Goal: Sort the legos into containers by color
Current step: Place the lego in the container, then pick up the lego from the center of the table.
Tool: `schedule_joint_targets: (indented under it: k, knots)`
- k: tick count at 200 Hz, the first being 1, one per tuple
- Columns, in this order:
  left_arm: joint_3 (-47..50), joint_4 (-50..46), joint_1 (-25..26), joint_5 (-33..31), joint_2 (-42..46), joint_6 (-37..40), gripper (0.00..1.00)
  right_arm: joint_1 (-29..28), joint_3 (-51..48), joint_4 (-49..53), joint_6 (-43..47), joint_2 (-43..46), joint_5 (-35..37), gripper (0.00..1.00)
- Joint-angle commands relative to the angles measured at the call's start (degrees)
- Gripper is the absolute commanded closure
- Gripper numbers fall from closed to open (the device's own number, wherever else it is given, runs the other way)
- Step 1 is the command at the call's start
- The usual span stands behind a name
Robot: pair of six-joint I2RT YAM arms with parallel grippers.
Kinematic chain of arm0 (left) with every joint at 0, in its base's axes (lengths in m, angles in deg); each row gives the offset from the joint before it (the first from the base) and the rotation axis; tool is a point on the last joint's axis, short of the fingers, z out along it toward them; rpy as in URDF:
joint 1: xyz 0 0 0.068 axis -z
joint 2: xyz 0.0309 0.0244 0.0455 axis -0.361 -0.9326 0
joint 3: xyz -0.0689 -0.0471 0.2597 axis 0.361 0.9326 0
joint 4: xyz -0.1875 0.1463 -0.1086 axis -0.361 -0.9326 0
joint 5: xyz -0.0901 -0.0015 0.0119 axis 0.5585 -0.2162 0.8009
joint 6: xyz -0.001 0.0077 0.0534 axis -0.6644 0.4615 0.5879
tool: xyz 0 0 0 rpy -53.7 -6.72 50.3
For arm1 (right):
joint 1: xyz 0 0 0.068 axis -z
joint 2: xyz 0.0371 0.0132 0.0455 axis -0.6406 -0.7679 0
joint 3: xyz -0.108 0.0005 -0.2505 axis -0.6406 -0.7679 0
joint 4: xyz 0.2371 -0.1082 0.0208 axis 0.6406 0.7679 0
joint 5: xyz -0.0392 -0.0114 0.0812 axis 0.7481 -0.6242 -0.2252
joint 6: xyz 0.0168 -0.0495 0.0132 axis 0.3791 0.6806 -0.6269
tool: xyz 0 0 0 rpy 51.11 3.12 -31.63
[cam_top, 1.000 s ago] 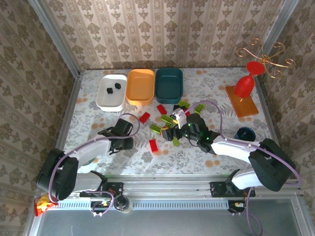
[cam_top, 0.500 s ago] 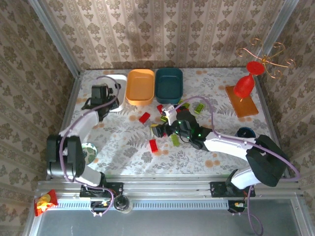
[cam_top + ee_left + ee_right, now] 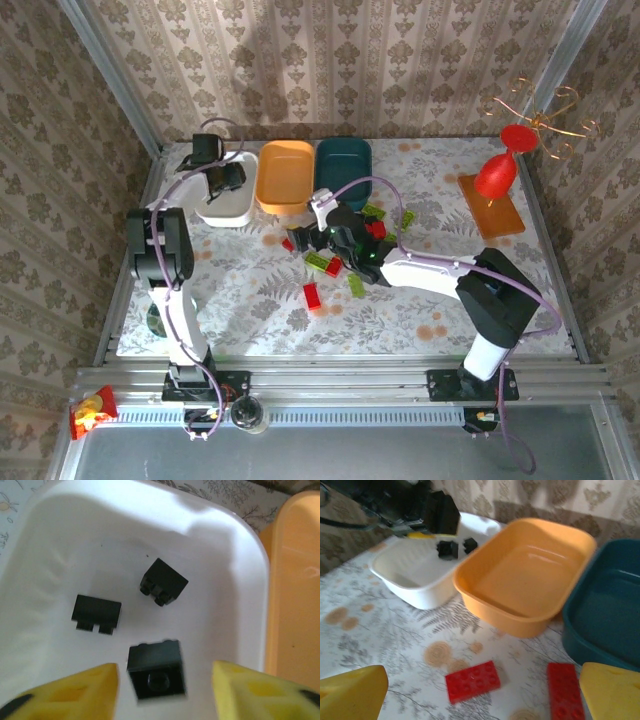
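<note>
My left gripper (image 3: 165, 682) hangs open over the white container (image 3: 235, 575). A blurred black lego (image 3: 156, 676) lies loose between its yellow fingers (image 3: 75, 692), with a gap on each side. Two more black legos (image 3: 163, 581) rest in that tray. My right gripper (image 3: 482, 695) is open well above the table, with a red lego (image 3: 472, 681) between its fingertips and another red one (image 3: 565, 690) to the right. The orange container (image 3: 525, 575) and the teal container (image 3: 607, 605) stand behind, both without bricks. From above, green legos (image 3: 318, 262) and red ones (image 3: 312, 296) lie scattered around the right gripper (image 3: 305, 240).
The three trays sit in a row at the back left of the table (image 3: 250, 290). A red cone-shaped object (image 3: 497, 175) on a wooden base stands at the back right under a gold wire ornament (image 3: 530, 105). Patterned walls close in the back and sides.
My left arm swung from mid-table to the white tray and opened, letting go of a black lego. My right gripper slid left toward the red legos and opened wider.
</note>
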Motion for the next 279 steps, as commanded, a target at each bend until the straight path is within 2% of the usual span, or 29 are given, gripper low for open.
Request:
schedule_joint_targets:
  k: [1, 26, 52, 72, 102, 129, 152, 160, 191, 245, 279]
  knots:
    - [-3.9, -5.3, -0.5, 0.9, -0.2, 1.8, 0.34, 1.7, 1.5, 13.7, -1.2, 3.1, 5.8, 0.0]
    - [2.0, -2.2, -0.1, 1.9, 6.9, 1.4, 0.28, 3.3, -3.5, 21.7, -5.2, 8.3, 0.9, 0.0]
    - [20.8, 10.5, 3.5, 6.1, 22.4, -0.6, 0.24, 3.5, -11.2, 23.6, -6.4, 15.1, -1.4, 0.0]
    - [33.5, 17.8, 8.6, 7.5, 32.1, 0.9, 0.21, 3.9, -13.8, 23.0, -1.7, 19.4, -6.1, 0.0]
    - [42.7, 17.6, 16.2, 6.9, 38.3, 9.2, 0.21, 4.5, -14.6, 20.0, 6.1, 21.2, -13.4, 0.0]
    - [44.8, 16.9, 20.6, 6.4, 35.5, 15.9, 0.21, 7.4, -15.8, 15.2, 6.4, 20.7, -17.2, 0.0]
    - [40.1, 12.7, 21.8, 4.2, 28.5, 20.7, 0.19, 8.8, -17.8, 12.1, 4.6, 20.8, -19.6, 0.0]
    - [38.2, 11.1, 23.5, 2.9, 25.8, 21.4, 0.18, 8.8, -18.3, 11.9, 4.2, 20.9, -20.2, 0.0]
    - [32.7, 7.2, 23.9, 2.3, 18.2, 21.8, 0.19, 8.8, -17.3, 15.6, 4.4, 20.8, -20.7, 0.0]
    - [29.3, 5.8, 24.3, 0.4, 11.3, 21.2, 0.45, 9.0, -19.4, 13.2, 5.1, 20.9, -20.9, 0.01]
    - [30.8, 7.2, 24.5, -1.4, 10.8, 20.8, 0.53, 9.3, -21.2, 11.7, 4.9, 23.0, -20.4, 0.01]
